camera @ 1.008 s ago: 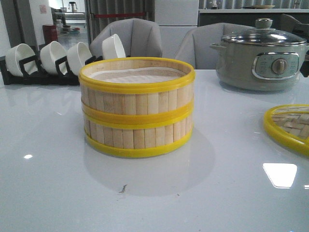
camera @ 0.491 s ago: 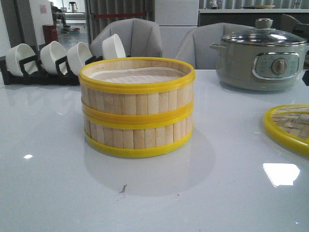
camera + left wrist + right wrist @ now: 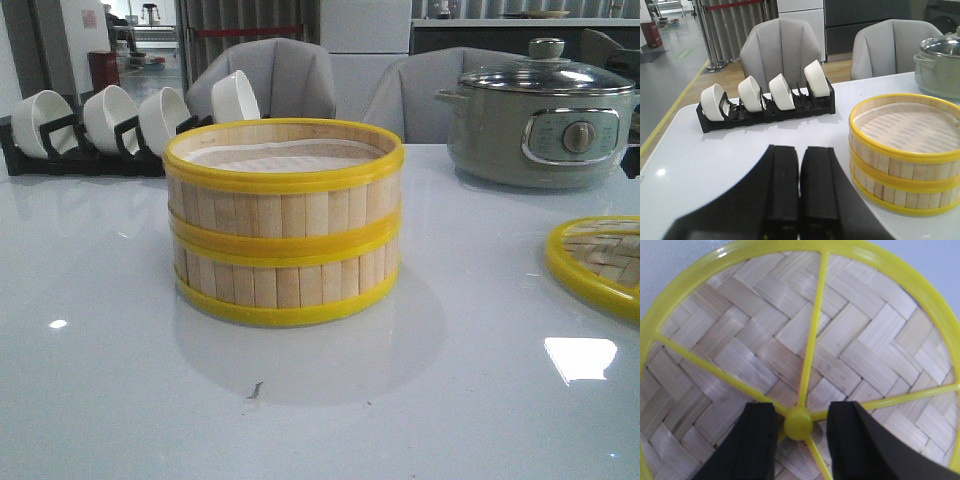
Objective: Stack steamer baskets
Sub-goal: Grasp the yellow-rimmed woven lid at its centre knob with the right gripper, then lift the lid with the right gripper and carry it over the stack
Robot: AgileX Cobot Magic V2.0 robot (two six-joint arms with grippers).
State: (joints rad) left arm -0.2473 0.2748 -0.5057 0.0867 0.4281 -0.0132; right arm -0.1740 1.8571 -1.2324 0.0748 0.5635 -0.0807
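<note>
The table is a glossy white top, so anything light set on it is likely to slide if nudged. At its middle stand the steamer baskets, already one on the other, yellow rims meeting squarely and the whitish liner showing inside the upper one; they look light and fairly stiff, thin slat walls bound by hoops, best taken by the rim from above or squeezed gently across the wall, since a hard pinch could likely flex the slats. To the right, near the table edge, lies a woven lid with yellow rim and spokes, apart from the stack; it seems very light and flat, and its central knob is the natural hold. The right gripper hangs directly over it, fingers parted on either side of the knob, not visibly clamped. The left gripper sits pressed closed and empty, beside the stack and short of the bowl rack
</note>
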